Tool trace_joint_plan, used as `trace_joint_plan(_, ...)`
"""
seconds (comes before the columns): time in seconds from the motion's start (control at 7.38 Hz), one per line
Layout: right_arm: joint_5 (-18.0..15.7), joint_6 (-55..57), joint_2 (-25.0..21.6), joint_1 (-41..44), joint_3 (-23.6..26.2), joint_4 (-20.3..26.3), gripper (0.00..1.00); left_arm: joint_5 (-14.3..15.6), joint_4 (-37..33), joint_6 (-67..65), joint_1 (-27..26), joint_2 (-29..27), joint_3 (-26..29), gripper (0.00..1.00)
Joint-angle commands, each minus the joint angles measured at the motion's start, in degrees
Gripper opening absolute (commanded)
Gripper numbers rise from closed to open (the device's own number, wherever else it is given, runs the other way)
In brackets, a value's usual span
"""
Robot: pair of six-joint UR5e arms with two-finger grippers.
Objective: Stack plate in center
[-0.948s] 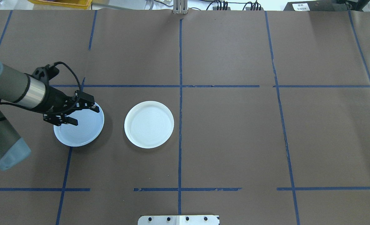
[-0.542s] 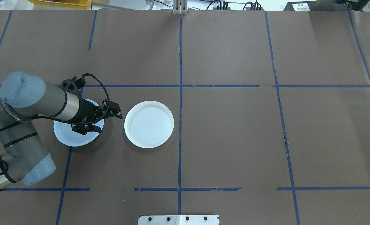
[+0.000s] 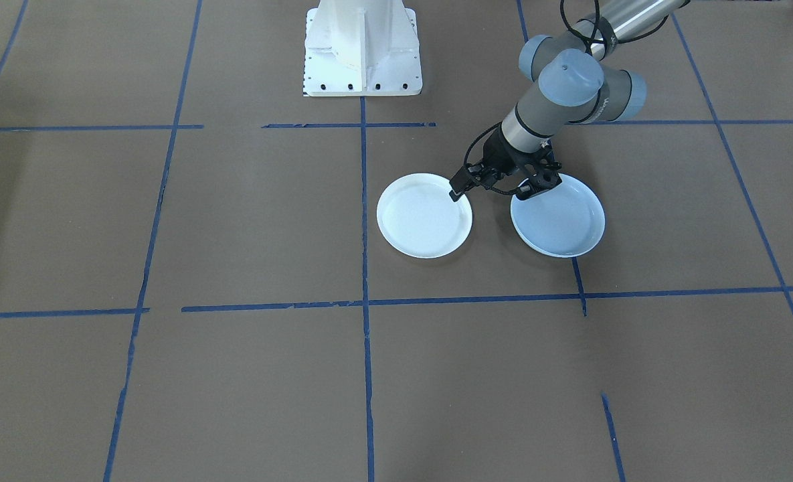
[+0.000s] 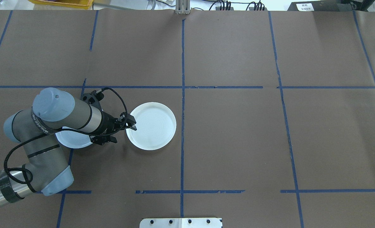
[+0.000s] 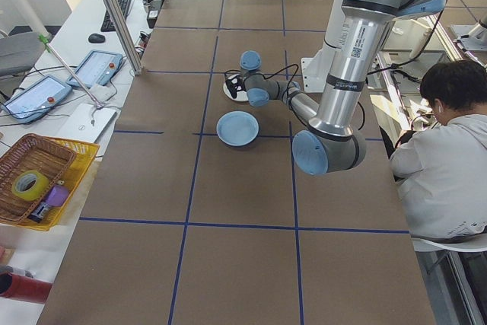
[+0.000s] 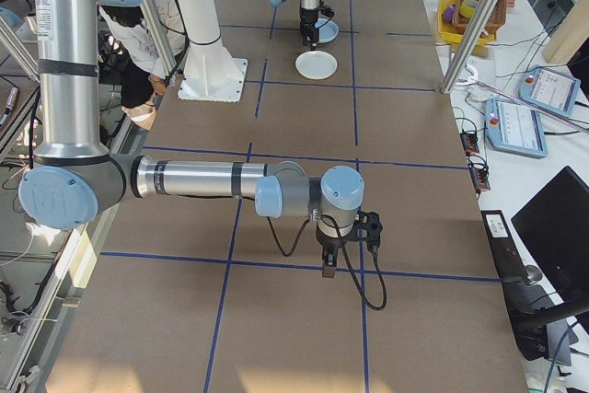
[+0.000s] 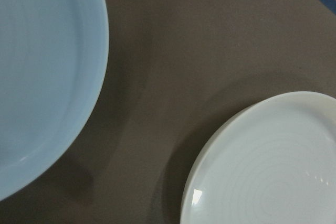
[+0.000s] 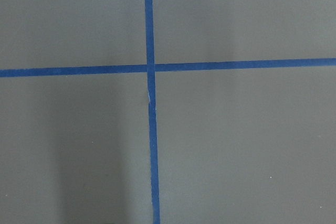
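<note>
A wide counter [image 4: 238, 142] covered in brown paper with a grid of blue tape lines [image 4: 183, 95] fills the overhead view. The left arm [image 4: 64, 117] enters from the lower left of that frame and reaches toward the middle. Partly hidden beneath it, at left of centre, lies the pale-blue plate [image 4: 67, 142], flat on the counter. Just to its right, apart from it with a strip of brown paper between them, lies a whiter plate [image 4: 152, 126], also flat. The left gripper [image 4: 119, 130] hovers over that gap, fingers spread open and holding nothing, one fingertip above the white plate's near rim. The right gripper [image 6: 324, 264] shows only in the side view, low in the frame, pointing down over bare paper; whether it is open cannot be told.
</note>
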Motion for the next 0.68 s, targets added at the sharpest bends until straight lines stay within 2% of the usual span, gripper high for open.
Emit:
trace_joint_plan(0.0,0.04,0.0,0.0,0.0,0.0,0.0,1.0,-0.11,-0.08,-0.17,0.32,-0.38,0.88,0.58)
trace_joint_plan(0.27,-0.04,-0.09,0.0,0.0,0.0,0.0,1.0,-0.29,-0.61,0.0,0.41,-1.17,1.93,0.58)
trace_joint_plan(0.41,0.04,0.0,0.0,0.0,0.0,0.0,1.0,-0.29,-0.7,0.26,0.41,-1.52,2.2,0.55)
trace_joint_plan(0.54,0.05,0.0,0.0,0.0,0.0,0.0,1.0,-0.37,-0.7,0.26,0.41,-1.7,2.37,0.42)
